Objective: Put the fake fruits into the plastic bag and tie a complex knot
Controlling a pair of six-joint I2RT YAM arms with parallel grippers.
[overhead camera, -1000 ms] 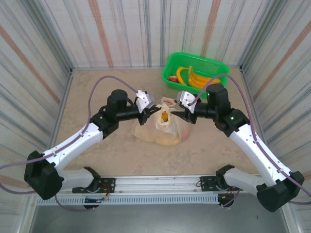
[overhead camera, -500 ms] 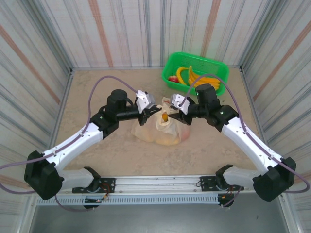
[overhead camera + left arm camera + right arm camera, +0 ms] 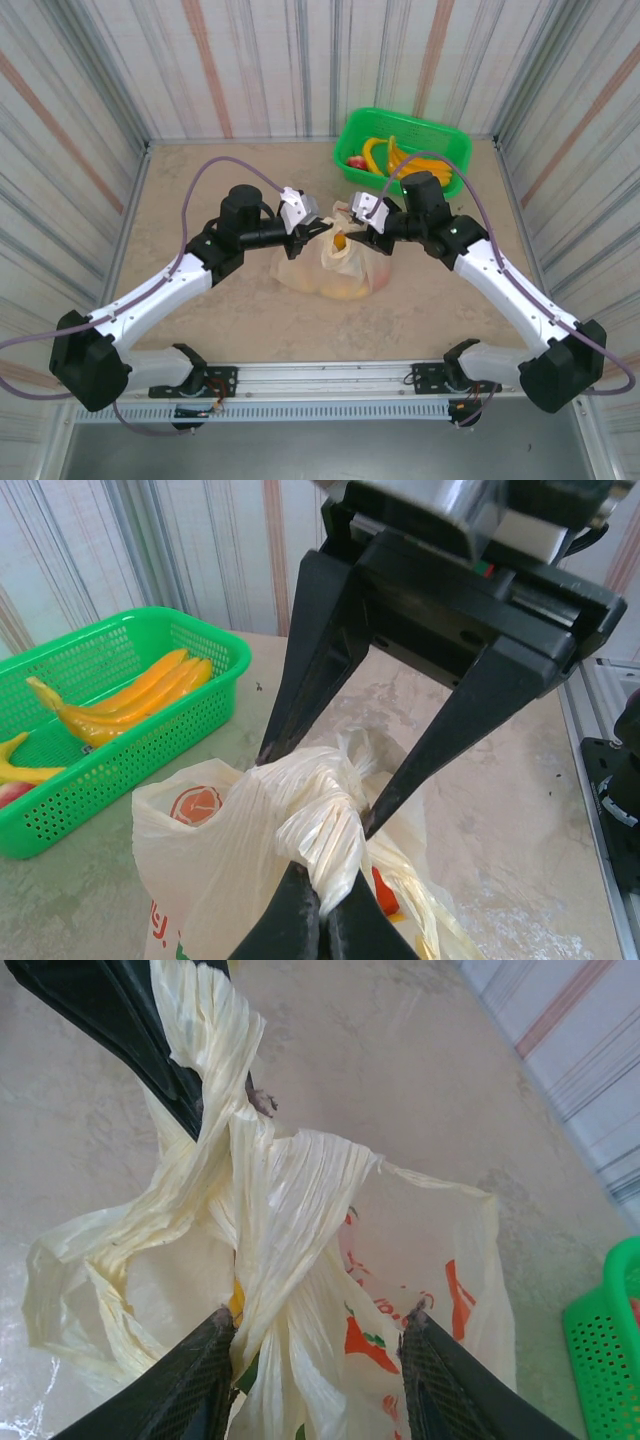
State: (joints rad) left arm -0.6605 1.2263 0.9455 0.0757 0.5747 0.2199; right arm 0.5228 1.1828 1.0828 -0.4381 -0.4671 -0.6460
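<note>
Top view: right arm has swung in toward the left over the last second. The right gripper [image 3: 362, 228] now sits tight against the top of the plastic bag [image 3: 338, 272]. Left arm and bag haven't moved. The bag sits mid-table, a bit right of centre. Orange and yellow fake fruits [image 3: 345, 288] show through its film. The green basket [image 3: 445, 130] is in the far right corner of the table [image 3: 230, 325], with bananas [image 3: 402, 160] and a red fruit [image 3: 356, 162] in it.

Left wrist view: left gripper [image 3: 312, 912] has its jaws together, clamped on the twisted handle strip [image 3: 325, 830] and holding it up. The right gripper's fingers come down on either side of that bunch, spread apart.

Right wrist view: right jaws are apart and straddle the pleated strip, one finger just beside it, nothing pinched. The left gripper's fingers hold the strip's upper end at top left. No finished knot visible, just a twist.

Read: right arm is lining up a second grasp for the tie. It looks like mid-knot stage, though the basket fruit hasn't been bagged.
</note>
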